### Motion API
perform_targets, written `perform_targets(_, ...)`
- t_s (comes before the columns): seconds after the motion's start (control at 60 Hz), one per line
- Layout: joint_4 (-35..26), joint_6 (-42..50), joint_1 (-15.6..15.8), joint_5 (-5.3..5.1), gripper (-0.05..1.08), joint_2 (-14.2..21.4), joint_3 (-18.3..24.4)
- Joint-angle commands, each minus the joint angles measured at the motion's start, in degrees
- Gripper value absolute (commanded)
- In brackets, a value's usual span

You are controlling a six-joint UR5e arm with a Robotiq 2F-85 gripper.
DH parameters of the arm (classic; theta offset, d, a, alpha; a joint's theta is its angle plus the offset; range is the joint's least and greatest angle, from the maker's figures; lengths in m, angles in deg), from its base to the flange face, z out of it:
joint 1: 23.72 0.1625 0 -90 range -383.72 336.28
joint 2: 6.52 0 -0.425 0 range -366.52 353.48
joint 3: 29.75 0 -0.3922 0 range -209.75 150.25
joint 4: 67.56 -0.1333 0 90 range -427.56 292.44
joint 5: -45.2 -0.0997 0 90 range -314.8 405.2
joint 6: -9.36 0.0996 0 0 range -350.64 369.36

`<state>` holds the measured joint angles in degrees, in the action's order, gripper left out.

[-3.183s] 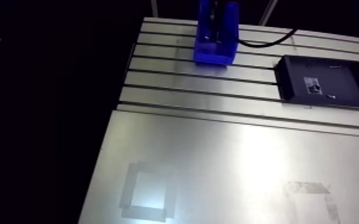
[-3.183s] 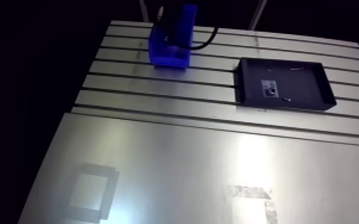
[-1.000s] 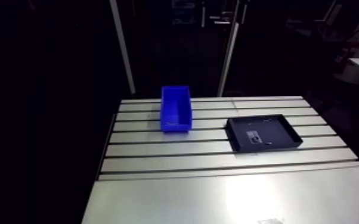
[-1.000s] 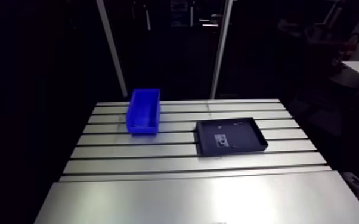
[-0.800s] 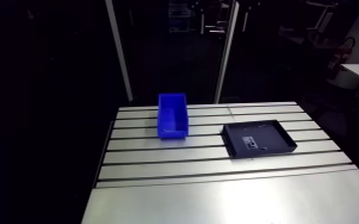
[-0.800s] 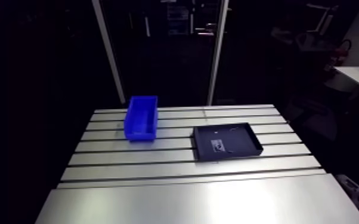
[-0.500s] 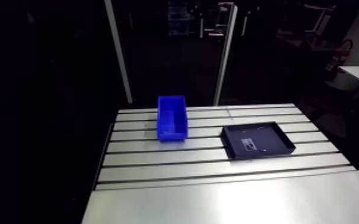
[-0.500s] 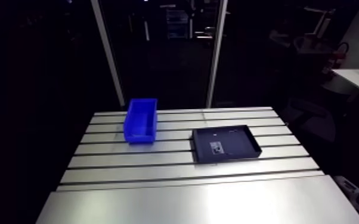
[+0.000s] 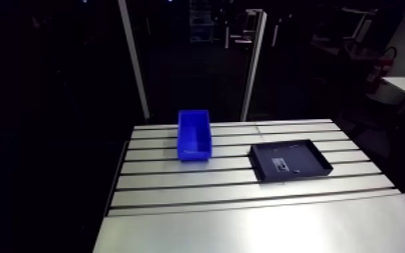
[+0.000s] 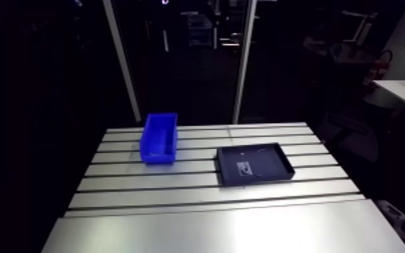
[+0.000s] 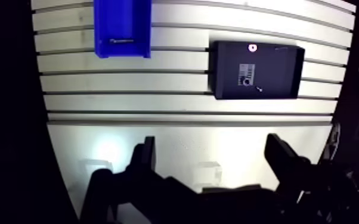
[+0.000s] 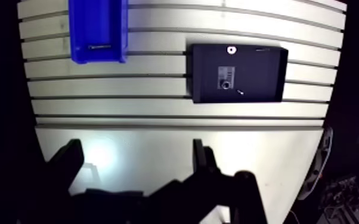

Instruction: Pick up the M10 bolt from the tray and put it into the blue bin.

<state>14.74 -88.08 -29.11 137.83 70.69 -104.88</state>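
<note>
Arm view. The slotted aluminium table (image 9: 178,180) fills the lower half of the frame: grooved slats behind, a smooth plate in front. On the slats, a blue bin (image 9: 195,155) left of centre and a black tray (image 9: 309,156) right of centre, well apart.

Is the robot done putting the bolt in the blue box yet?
Probably nearly done. The gripper is open and empty, high above the table. A thin pale streak shows in the blue bin: maybe the bolt, too small to tell. Small bits lie in the tray. Nothing obvious is left.
</note>
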Motion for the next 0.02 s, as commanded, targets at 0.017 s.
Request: perform_targets(0.017, 0.0, 0.0, 0.0, 0.13, 0.01, 0.1, -0.1)
